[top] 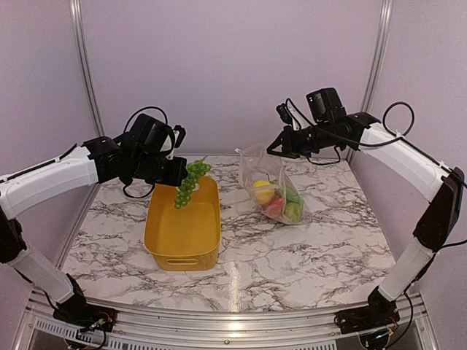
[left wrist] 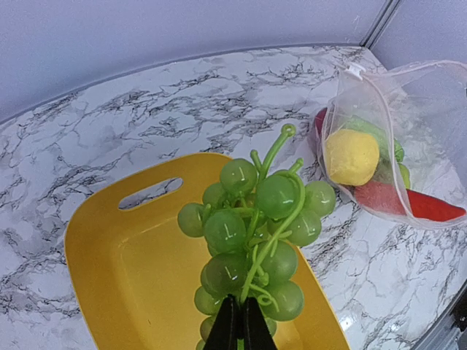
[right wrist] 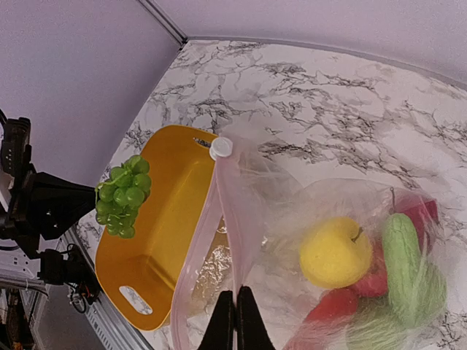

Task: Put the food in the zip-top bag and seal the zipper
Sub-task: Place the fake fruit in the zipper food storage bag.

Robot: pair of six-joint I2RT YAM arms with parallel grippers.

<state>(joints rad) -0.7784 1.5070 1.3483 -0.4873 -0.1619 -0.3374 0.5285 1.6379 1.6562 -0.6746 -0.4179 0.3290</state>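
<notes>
Grippers both pinched shut: left gripper (left wrist: 239,322) holding one grape bunch (left wrist: 252,233) above one yellow bin (left wrist: 124,270), right gripper (right wrist: 235,315) clamping one zip-top bag (right wrist: 255,189) by its mouth edge, one yellow apple (right wrist: 336,251) inside.

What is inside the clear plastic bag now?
The clear floppy plastic bag holds a round yellow toy fruit, green toy vegetables and red toy pieces. They lie piled together, so anything beneath or behind them is covered.
</notes>
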